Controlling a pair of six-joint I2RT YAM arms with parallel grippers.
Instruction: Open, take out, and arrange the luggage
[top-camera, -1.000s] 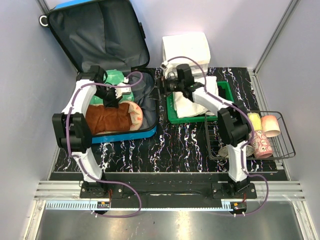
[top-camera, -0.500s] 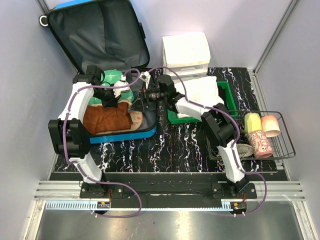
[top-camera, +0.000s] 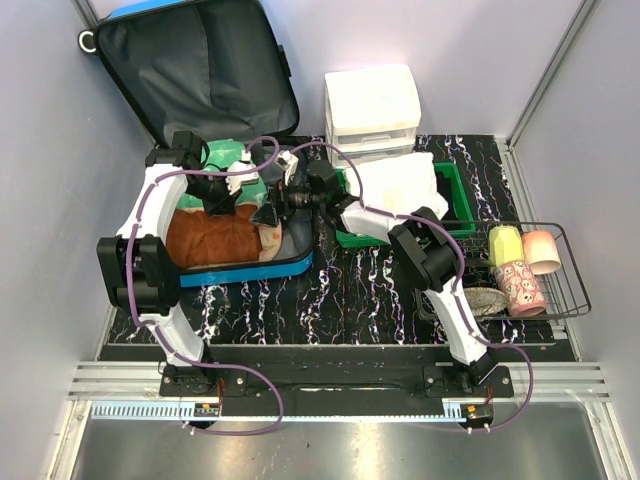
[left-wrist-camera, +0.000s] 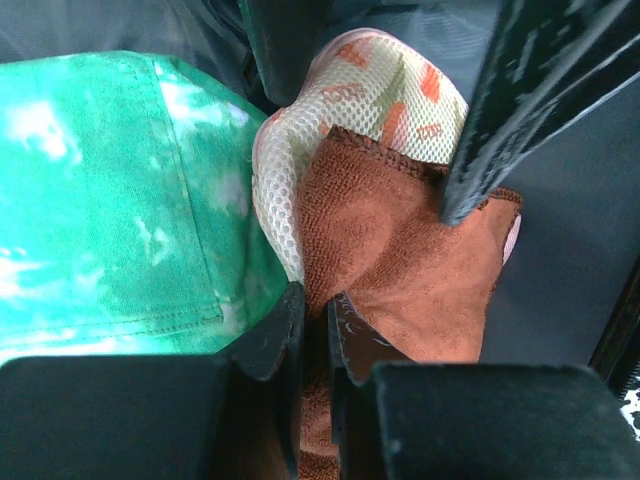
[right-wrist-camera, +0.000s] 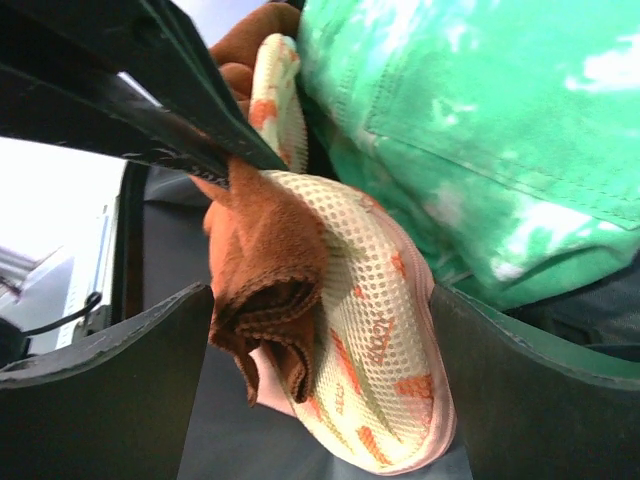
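The blue luggage (top-camera: 200, 70) lies open at the back left, with its grey-lined lid leaning up. Inside are a brown towel (top-camera: 205, 238), a green tie-dye garment (top-camera: 232, 158) and a cream mesh pouch with orange print (top-camera: 272, 235). My left gripper (top-camera: 222, 200) is in the suitcase, shut on a fold of the brown towel (left-wrist-camera: 400, 260), next to the pouch (left-wrist-camera: 370, 100) and the garment (left-wrist-camera: 100, 200). My right gripper (top-camera: 268, 208) reaches in from the right. It is open (right-wrist-camera: 320, 370), with one finger on each side of the pouch (right-wrist-camera: 380, 330) and the towel corner (right-wrist-camera: 270, 260).
A white three-drawer organiser (top-camera: 372, 105) stands at the back centre. A green tray (top-camera: 458, 185) holding white cloth (top-camera: 400, 185) sits right of the suitcase. A wire basket (top-camera: 565, 300) with several cups stands at the right edge.
My right arm has swung left from over the green tray into the suitcase, beside the left gripper. The left gripper has stayed on the brown towel.
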